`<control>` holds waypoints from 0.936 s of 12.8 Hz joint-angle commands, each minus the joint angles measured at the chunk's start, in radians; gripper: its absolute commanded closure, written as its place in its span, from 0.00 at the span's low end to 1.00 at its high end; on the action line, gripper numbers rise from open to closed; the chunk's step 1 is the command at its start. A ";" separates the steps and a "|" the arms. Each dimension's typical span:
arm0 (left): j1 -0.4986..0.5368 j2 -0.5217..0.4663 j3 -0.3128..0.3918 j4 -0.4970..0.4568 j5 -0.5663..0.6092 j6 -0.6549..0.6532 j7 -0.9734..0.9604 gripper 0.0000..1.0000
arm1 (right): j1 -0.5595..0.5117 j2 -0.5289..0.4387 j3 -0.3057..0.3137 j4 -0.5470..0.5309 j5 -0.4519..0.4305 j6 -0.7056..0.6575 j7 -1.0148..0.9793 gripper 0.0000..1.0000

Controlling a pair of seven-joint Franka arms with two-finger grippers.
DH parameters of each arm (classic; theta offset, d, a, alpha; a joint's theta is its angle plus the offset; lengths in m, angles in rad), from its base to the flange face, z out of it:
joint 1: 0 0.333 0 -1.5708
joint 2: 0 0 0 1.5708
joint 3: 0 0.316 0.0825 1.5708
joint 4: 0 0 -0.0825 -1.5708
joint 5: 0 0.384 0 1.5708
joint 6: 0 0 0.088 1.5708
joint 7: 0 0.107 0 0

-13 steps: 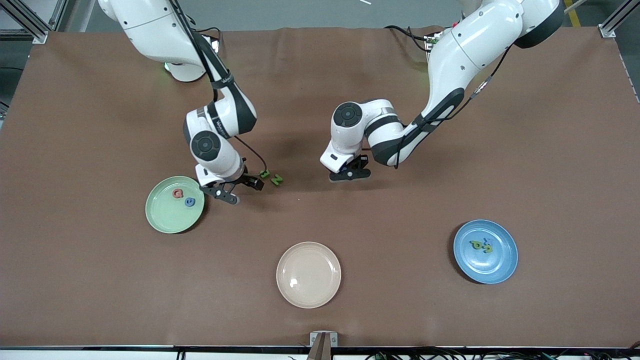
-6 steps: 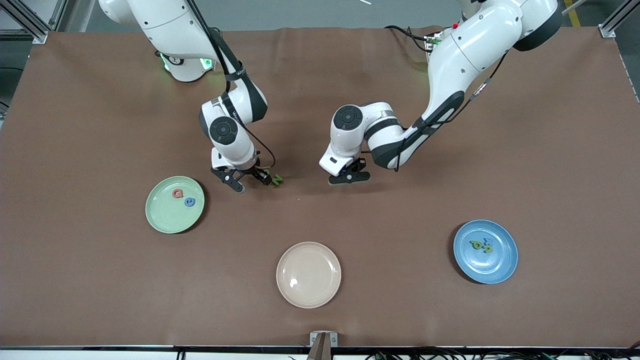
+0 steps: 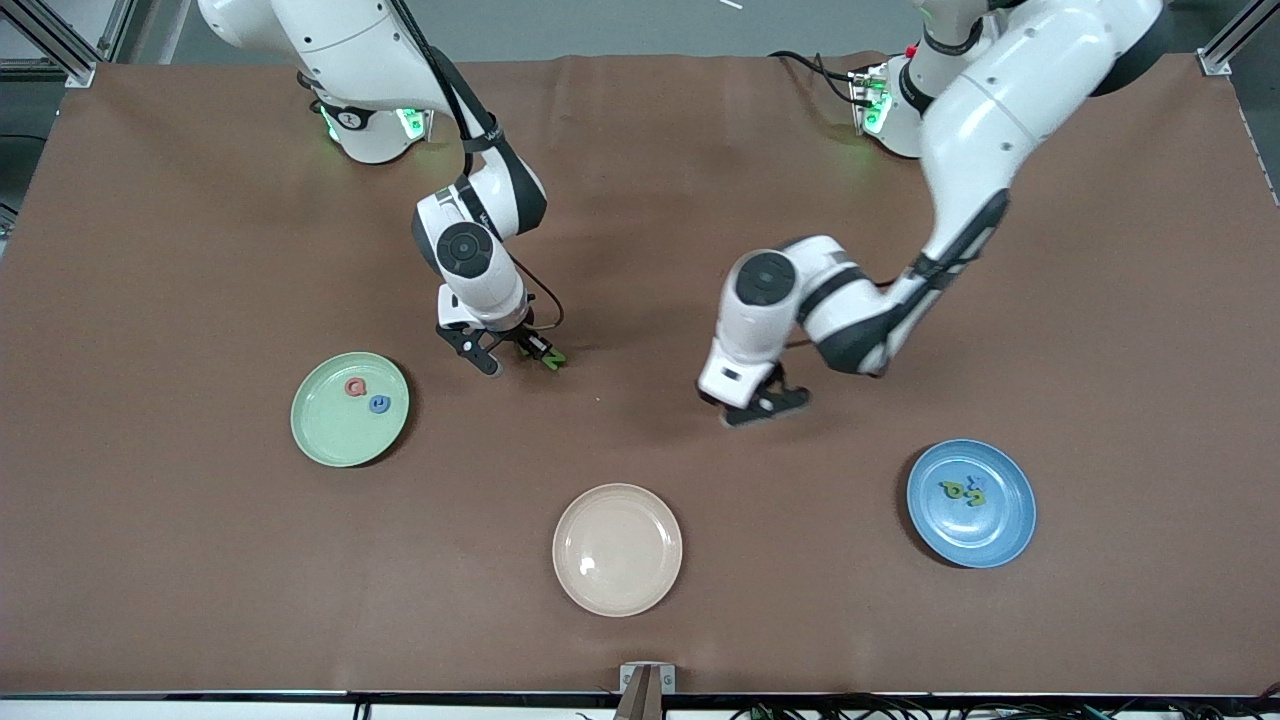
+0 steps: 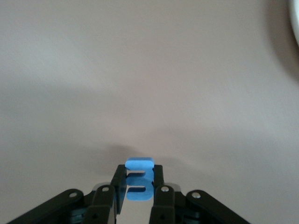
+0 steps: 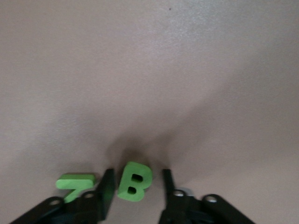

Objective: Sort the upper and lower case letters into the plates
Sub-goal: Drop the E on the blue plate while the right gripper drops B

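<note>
My right gripper (image 3: pixel 512 352) is open, low at the table, its fingers either side of a green B (image 5: pixel 134 181). A green N (image 5: pixel 74 184) lies just outside one finger; a green letter shows in the front view (image 3: pixel 553 358). My left gripper (image 3: pixel 760 403) is shut on a blue E (image 4: pixel 139 184), over bare table between the middle and the blue plate (image 3: pixel 975 545). The blue plate holds small green and blue letters (image 3: pixel 962 490). The mint green plate (image 3: pixel 335 435) holds a red Q (image 3: pixel 354 387) and a blue C (image 3: pixel 379 404).
A cream-beige plate (image 3: pixel 617 549) lies near the front edge at the middle, with nothing in it. The brown table cover (image 3: pixel 200 250) is bare around the plates.
My right gripper has moved slightly beside the green letters and now straddles the B. My left gripper has moved toward the blue plate.
</note>
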 commanded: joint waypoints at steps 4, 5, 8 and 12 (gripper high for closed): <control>0.307 -0.048 -0.012 -0.015 0.003 -0.018 0.245 0.99 | -0.027 -0.037 -0.026 0.001 0.005 -0.053 -0.078 1.00; 0.365 -0.048 -0.012 -0.014 0.006 -0.018 0.309 0.99 | -0.056 -0.049 -0.038 0.036 0.005 -0.124 -0.156 1.00; 0.466 -0.034 -0.009 -0.015 0.001 -0.009 0.437 0.95 | -0.145 -0.068 -0.088 0.113 0.004 -0.290 -0.427 1.00; 0.539 -0.021 -0.009 -0.015 0.001 -0.006 0.561 0.28 | -0.278 -0.078 -0.188 0.128 0.004 -0.344 -0.869 1.00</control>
